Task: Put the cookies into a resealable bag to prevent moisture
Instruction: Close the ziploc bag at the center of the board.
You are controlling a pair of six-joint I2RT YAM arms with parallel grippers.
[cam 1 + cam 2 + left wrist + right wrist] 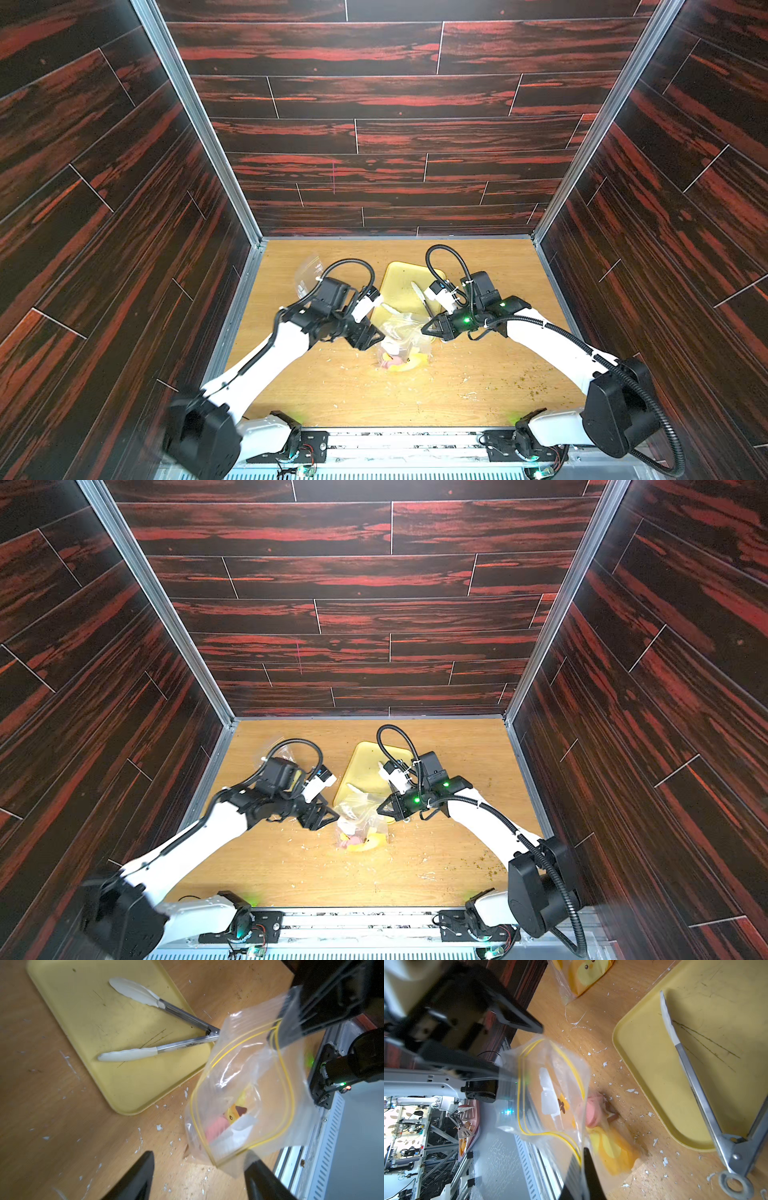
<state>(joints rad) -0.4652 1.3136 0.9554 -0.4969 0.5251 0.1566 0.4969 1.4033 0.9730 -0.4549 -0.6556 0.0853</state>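
Observation:
A clear resealable bag [405, 332] [359, 812] with yellow zip lines stands open-mouthed on the table in front of the tray. My right gripper [426, 330] [584, 1154] is shut on one side of the bag's mouth [556, 1064]. My left gripper [374, 336] [200, 1154] is at the opposite side, jaws open, and the bag's corner [228, 1163] rests against one finger. Pink cookies [216, 1128] [591, 1111] and a brown star cookie [610, 1112] lie at the bottom of the bag, among yellow pieces and white squares.
A yellow tray [399, 278] [83, 1022] lies behind the bag, with metal tongs [166, 1012] [695, 1084] on it. Another clear bag [307, 274] holding a yellow chick pack [583, 974] lies at the back left. White crumbs are scattered over the wooden table.

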